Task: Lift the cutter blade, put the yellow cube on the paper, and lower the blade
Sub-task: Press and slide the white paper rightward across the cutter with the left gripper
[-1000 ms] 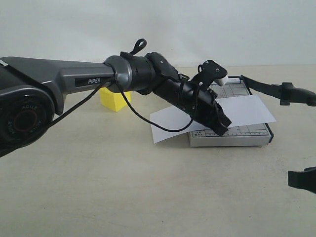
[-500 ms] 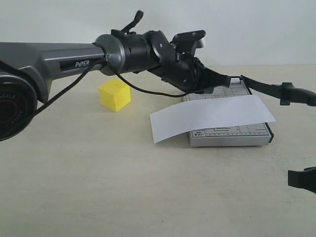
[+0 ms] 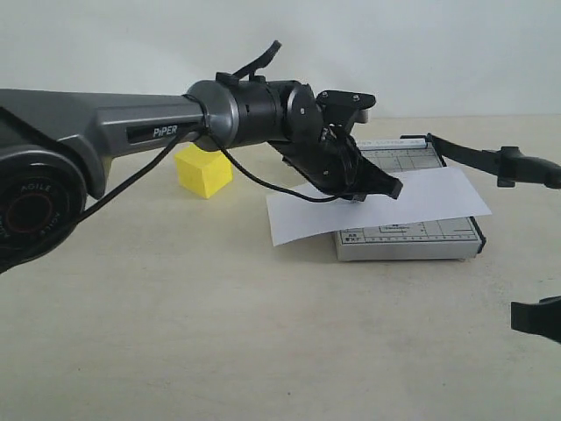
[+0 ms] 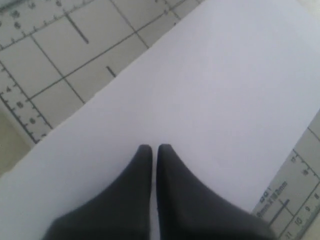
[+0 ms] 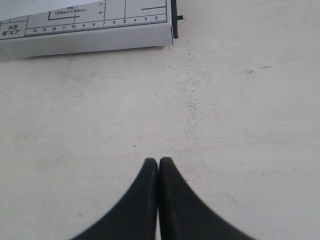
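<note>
Both jaws pressed together, empty | left jaws moved sideways, over paper (image 3: 438, 197) | yellow cube (image 3: 203, 171) unmoved

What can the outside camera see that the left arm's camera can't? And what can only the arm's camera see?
Only the exterior view shows the yellow cube, the cutter blade and the long grey left arm. Only the left wrist view shows the left gripper up close, fingertips nearly touching, with the paper behind them. Both show the paper and the gridded cutter base.
</note>
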You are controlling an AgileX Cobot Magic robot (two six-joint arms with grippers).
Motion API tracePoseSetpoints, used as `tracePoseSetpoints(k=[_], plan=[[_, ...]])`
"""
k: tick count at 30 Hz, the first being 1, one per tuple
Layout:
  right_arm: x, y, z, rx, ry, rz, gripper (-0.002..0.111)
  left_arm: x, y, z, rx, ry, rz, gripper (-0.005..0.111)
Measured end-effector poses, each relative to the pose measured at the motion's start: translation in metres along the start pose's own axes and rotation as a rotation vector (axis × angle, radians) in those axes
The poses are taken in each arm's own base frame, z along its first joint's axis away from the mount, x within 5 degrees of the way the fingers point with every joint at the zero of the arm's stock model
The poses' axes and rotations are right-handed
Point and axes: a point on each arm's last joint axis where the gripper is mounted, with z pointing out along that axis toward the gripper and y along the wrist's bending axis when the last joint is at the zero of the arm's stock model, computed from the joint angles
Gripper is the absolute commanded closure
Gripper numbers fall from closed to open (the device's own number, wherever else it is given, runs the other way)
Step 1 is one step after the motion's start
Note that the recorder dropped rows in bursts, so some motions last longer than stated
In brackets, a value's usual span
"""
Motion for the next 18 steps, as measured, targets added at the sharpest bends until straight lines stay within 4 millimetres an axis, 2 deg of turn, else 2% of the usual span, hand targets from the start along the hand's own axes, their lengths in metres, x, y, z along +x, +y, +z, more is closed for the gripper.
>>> tracePoseSetpoints(k=[12, 18], plan=[[0.0, 0.0, 0.0, -0.002, 0.0, 0.011, 0.108, -0.002, -0.007, 0.014, 0.098, -0.044, 0.182, 0.102], [0.0, 0.0, 0.0, -0.002, 0.0, 0.011, 0.108, -0.005, -0.008, 0.019, 0.125, -0.066, 0.194, 0.102]])
